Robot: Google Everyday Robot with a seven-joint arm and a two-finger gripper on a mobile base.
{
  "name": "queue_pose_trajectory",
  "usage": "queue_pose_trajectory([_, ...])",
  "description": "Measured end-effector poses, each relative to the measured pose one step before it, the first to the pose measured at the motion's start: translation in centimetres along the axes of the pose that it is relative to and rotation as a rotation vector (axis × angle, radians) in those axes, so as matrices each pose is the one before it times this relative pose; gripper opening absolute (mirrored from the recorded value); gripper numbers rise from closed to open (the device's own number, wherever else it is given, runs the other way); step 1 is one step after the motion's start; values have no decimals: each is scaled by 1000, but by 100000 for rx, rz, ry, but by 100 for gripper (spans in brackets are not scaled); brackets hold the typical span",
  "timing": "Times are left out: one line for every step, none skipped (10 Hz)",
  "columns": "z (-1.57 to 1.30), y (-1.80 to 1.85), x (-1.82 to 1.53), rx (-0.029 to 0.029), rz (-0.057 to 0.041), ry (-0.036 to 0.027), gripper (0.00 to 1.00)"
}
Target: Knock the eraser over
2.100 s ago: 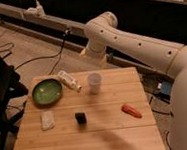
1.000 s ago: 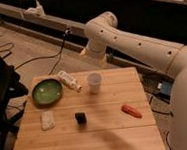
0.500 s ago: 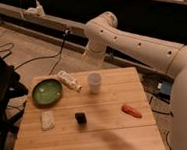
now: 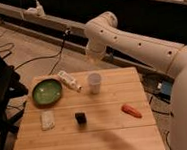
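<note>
The eraser [image 4: 81,117] is a small black block standing on the wooden table [image 4: 108,138], a little left of its middle. The white arm [image 4: 128,40] reaches in from the right and bends at an elbow joint [image 4: 101,31] high behind the table's far edge. The gripper shows in the camera view, as do the arm's links. Nothing touches the eraser.
A white cup [image 4: 94,83] stands behind the eraser. A green bowl [image 4: 47,91] sits far left, with a white tube [image 4: 69,81] beside it. A pale flat pad [image 4: 48,120] lies left, an orange carrot-like piece [image 4: 131,110] right. Cables lie on the floor.
</note>
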Motion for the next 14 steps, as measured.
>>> queue_pose_trajectory([576,-501,1419,1960,-2951,2868,0])
queue_pose_trajectory([777,-690,1538,2555,-2620,3457,0])
queue_pose_trajectory([689,-542,1353,2209,-2140,3083,0])
queue_pose_trajectory([642,-501,1305,2194,-1980,2974,0])
queue_pose_trajectory([1166,-995,2309,3893,-2779,5482,0])
queue_pose_trajectory([970,-845,1935,3048,-1545,4958,0])
queue_pose_trajectory([857,-660,1627,2535,-1468,4168,0])
queue_pose_trajectory([601,-420,1093,1761,-1068,2802,0])
queue_pose_trajectory([-30,11,58,20,-82,97,0])
queue_pose_trajectory([36,-24,-6,54,9,17,0])
queue_pose_trajectory([21,19,12,-26,-17,56,0])
queue_pose_trajectory([-9,0,-9,-14,13,-20,0])
queue_pose_trajectory([17,-9,0,19,3,20,0])
queue_pose_trajectory([-5,1,3,12,-25,-28,0])
